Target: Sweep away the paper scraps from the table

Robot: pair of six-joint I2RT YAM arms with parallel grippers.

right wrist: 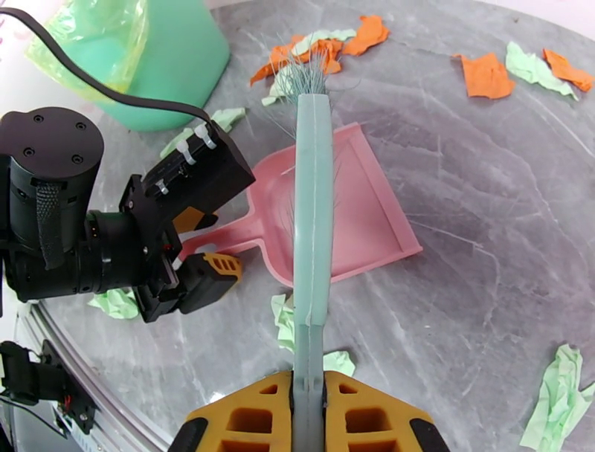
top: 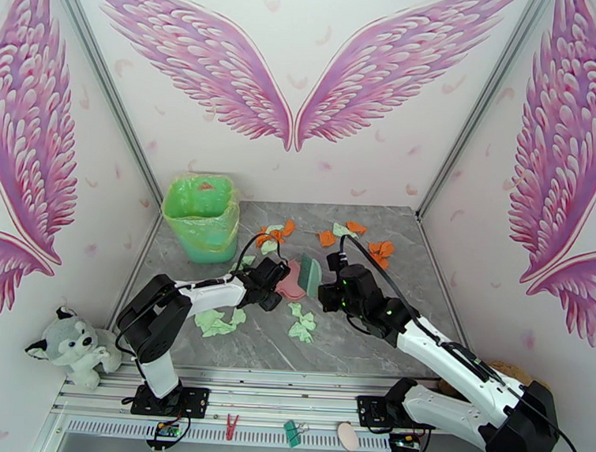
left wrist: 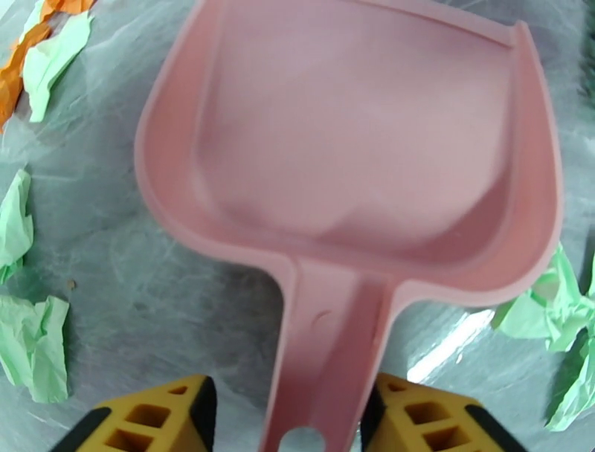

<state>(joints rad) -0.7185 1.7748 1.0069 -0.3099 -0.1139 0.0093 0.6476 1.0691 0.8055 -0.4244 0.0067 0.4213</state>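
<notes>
Clock set on the top view, 12 at the far wall. Table (top: 269, 352): grey marble pattern with a metal frame. Bin (top: 201, 219): green, bag-lined, upright on the table at 10 o'clock. Plush toy (top: 70, 347): off the table, at 8 o'clock. Dustpan (left wrist: 349, 149): pink, lies flat at table centre, handle toward 9 o'clock. Left gripper (left wrist: 286, 390): reaches in from 8 o'clock. Its jaws stand moderately wide astride the dustpan handle. The left wrist view shows a clear gap between one finger and the handle, so nothing is clamped. Brush (right wrist: 312, 208): pale green, long, runs above the middle of the dustpan. The bristled tip points toward 12 o'clock. Cannot tell whether the bristles touch the dustpan. Right gripper (right wrist: 307, 386): comes in from 4 o'clock, jaws closed tight on the brush handle. Scraps (top: 301, 324): crumpled mint and orange pieces, all on the table. A mixed band lies along the far edge from 11 to 1 o'clock. Mint clumps sit at 6 and 7 o'clock, just near of the dustpan. One mint piece lies just beside the dustpan rim in the left wrist view.
</notes>
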